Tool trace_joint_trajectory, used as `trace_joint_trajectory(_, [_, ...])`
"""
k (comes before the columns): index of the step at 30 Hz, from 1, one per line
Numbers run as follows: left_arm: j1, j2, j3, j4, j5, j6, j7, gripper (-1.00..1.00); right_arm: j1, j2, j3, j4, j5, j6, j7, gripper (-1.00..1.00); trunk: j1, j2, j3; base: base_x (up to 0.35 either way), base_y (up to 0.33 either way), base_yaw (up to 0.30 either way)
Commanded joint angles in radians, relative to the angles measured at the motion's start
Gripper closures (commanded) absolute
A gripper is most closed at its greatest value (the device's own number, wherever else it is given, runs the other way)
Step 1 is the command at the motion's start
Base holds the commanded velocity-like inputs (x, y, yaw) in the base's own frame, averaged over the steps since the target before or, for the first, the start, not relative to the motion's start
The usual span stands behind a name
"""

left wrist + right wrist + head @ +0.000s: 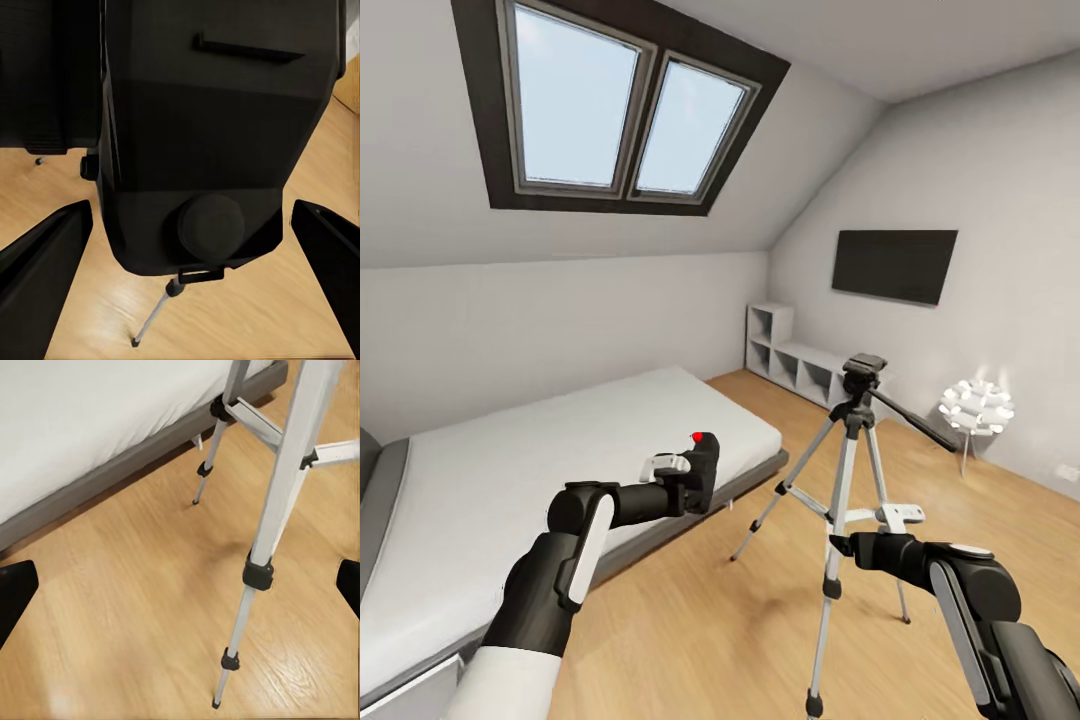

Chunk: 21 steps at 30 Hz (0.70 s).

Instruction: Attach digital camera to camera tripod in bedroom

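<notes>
The left gripper point(695, 478) is closed on the digital camera point(703, 462) — the camera tripod point(847, 470) head stands to its right, higher (well apart). The right gripper point(852, 546), wide open and holding nothing, is beside a tripod leg.

We count one digital camera point(702, 465), black with one red button on top, held in our left claw point(690, 478). There is one camera tripod point(847, 500) with three silver legs, standing on the wood floor point(690, 620) to the right. We see two arms, so two claws, the right claw point(860, 545) beside the tripod. The bedroom holds one bed point(540, 450) at the left, one skylight point(615, 105) with two panes, one black TV point(894, 264) on the far right wall, one low white shelf unit point(790, 360) far off, and one white lamp point(976, 405) at the right.
</notes>
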Motion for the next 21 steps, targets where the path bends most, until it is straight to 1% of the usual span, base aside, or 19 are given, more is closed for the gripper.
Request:
trace_joint_trajectory(1, [0.0,0.0,0.001,-0.001,0.012,0.007,0.005,1.0,0.0,0.0,0.001,0.0,-0.001,0.005,0.002,-1.0,0.0,-0.001,0.0,0.022,0.0,-0.254])
trace_joint_trajectory(7, [0.001,0.004,0.009,-0.002,0.01,0.007,0.004,1.0,0.001,0.0,0.004,0.0,-0.001,0.005,0.002,-1.0,0.0,-0.001,0.0,0.011,0.0,-0.257])
trace_joint_trajectory(10, [0.002,0.006,0.021,-0.002,0.009,0.007,0.004,1.0,0.001,0.0,0.005,0.0,-0.001,0.005,0.002,-1.0,0.0,-0.001,0.0,0.004,0.0,-0.26])
trace_joint_trajectory(12, [0.003,0.006,0.04,-0.002,0.008,0.007,0.004,1.0,0.001,0.0,0.005,0.0,-0.001,0.005,0.002,-1.0,0.0,-0.001,0.0,0.002,0.0,-0.261])
trace_joint_trajectory(13, [0.006,0.009,0.082,-0.002,0.008,0.007,0.003,1.0,0.001,0.0,0.005,0.0,-0.001,0.005,0.002,-1.0,0.0,-0.001,0.0,0.001,0.0,-0.262])
trace_joint_trajectory(16, [0.01,0.016,0.127,-0.002,0.008,0.007,0.002,1.0,0.001,0.0,0.005,0.0,-0.001,0.006,0.002,-1.0,0.0,-0.001,0.0,0.001,0.0,-0.262])
trace_joint_trajectory(18, [0.011,0.02,0.15,-0.002,0.008,0.007,0.002,1.0,0.001,0.0,0.006,0.0,-0.001,0.006,0.002,-1.0,0.0,-0.001,0.0,0.0,0.0,-0.262])
trace_joint_trajectory(21, [0.013,0.024,0.175,-0.002,0.004,0.007,0.002,1.0,0.001,0.0,0.007,0.0,-0.001,0.006,0.002,-1.0,0.0,-0.001,0.0,0.0,0.0,-0.262])
